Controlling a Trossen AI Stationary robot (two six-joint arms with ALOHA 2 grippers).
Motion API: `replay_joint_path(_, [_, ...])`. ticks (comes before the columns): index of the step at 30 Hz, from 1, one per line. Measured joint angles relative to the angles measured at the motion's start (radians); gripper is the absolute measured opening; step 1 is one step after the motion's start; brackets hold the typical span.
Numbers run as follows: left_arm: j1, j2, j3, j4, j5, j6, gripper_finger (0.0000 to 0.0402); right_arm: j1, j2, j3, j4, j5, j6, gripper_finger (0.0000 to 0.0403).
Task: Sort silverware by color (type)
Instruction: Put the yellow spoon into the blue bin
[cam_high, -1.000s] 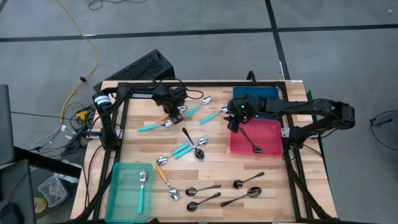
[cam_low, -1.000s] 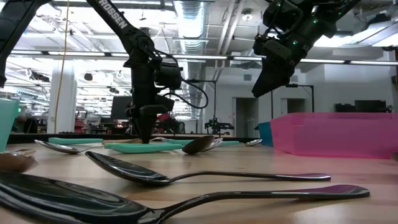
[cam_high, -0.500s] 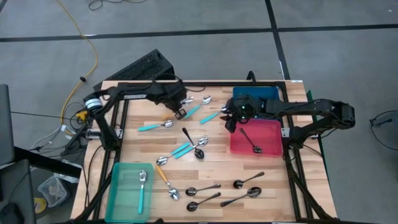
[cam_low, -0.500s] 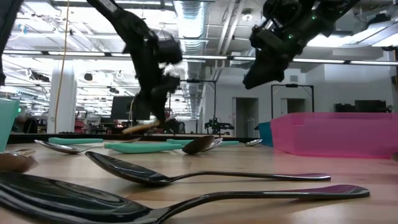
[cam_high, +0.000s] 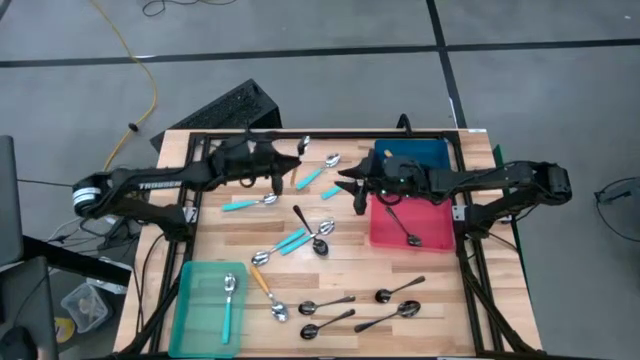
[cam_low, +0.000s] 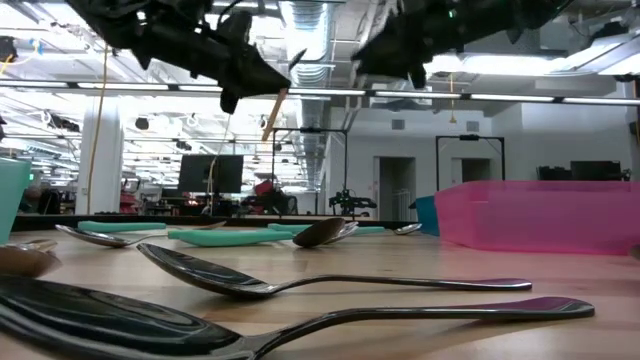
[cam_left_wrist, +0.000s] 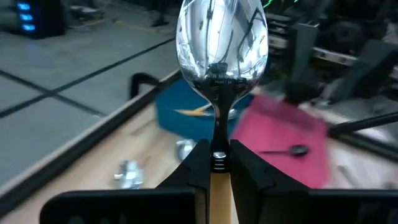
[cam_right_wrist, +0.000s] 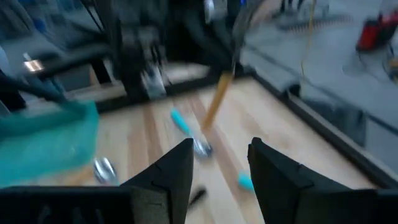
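While the left gripper (cam_high: 283, 168) is clamped on an orange-handled spoon (cam_left_wrist: 219, 81), lifted clear of the table (cam_high: 440, 300) at its far side, the right gripper (cam_high: 358, 190) hangs open by the pink bin's (cam_high: 432, 232) far-left corner, holding nothing. The step in hand looks like carrying this spoon off for sorting. Next it must go to whichever container takes orange; teal goes in the near-left teal tray (cam_high: 190, 300), and a dark spoon lies in the pink bin.

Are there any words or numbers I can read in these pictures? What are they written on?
"TROSSEN": white letters along the left arm, seen from above; small, only just readable.
Nothing else readable: the spoon in the left gripper shows only reflections, and the pink bin carries no label.
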Motion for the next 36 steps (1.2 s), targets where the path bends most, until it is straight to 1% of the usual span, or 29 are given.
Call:
replay_joint_path(2, [-0.021,-0.016,-0.026,0.035,-0.012,-0.013,0.0017,0.004,0.0,0.0,0.058,0.0,0.0,0.0175])
replay_joint_path(5, [-0.064,-0.021,-0.043,0.078,-0.084,0.01,0.0017,0.004,0.0,0.0,0.11,0.0,-0.003,0.0175])
replay_joint_path(8, [-0.114,-0.017,-0.05,0.095,-0.219,0.05,0.0017,0.004,0.0,0.0,0.143,0.018,-0.002,0.0176])
replay_joint_path(12, [-0.178,-0.017,-0.05,0.114,-0.44,0.126,0.0017,0.014,0.0,0.0,0.162,0.109,-0.002,0.019])
replay_joint_path(15, [-0.214,-0.017,-0.05,0.114,-0.543,0.177,0.0017,0.016,0.0,0.0,0.208,0.119,-0.003,0.0211])
replay_joint_path(20, [-0.244,-0.017,-0.05,0.132,-0.595,0.221,0.0017,0.016,0.008,0.0,0.28,0.12,-0.002,0.025])
replay_joint_path(24, [-0.258,0.011,-0.048,0.215,-0.628,0.226,0.0017,0.016,0.081,0.003,0.416,0.12,-0.003,0.0259])
replay_joint_path(26, [-0.264,0.04,-0.041,0.228,-0.648,0.253,0.0017,0.016,0.136,0.032,0.465,0.12,-0.003,0.026])
replay_joint_path(31, [-0.283,0.115,-0.033,0.228,-0.691,0.263,0.0017,0.014,0.205,0.096,0.454,0.12,-0.003,0.026])
replay_joint_path(36, [-0.299,0.155,-0.033,0.232,-0.708,0.281,0.0017,0.014,0.267,0.159,0.435,0.12,-0.038,0.026])
